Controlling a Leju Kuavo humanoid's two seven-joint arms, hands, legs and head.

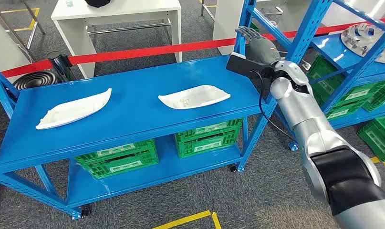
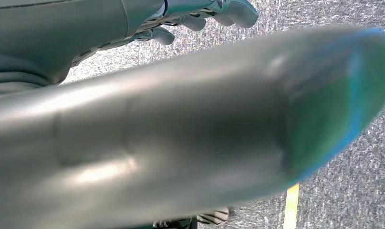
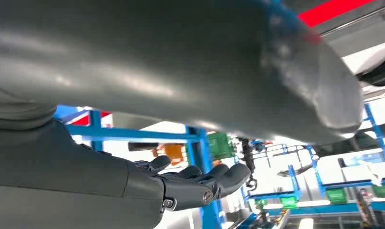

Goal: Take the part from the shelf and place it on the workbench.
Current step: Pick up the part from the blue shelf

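Note:
Two white curved parts lie on the blue rack's top (image 1: 133, 131), one at the left (image 1: 73, 109) and one nearer the middle (image 1: 194, 97). My right hand (image 1: 258, 44) is raised past the rack's far right corner, beside a blue upright post (image 1: 243, 28). Its fingers (image 3: 200, 183) are stretched out and apart with nothing in them. It stays a little right of and behind the nearer white part, not touching it. My left hand (image 2: 200, 19) hangs over grey carpet, its fingers loosely bent and holding nothing.
Green crates (image 1: 207, 137) sit on the rack's lower level. A second blue shelf (image 1: 352, 62) at the right carries a round metal part (image 1: 364, 36) and more green crates. A red barrier band (image 1: 147, 50) runs behind, with a white table (image 1: 116, 14) beyond it.

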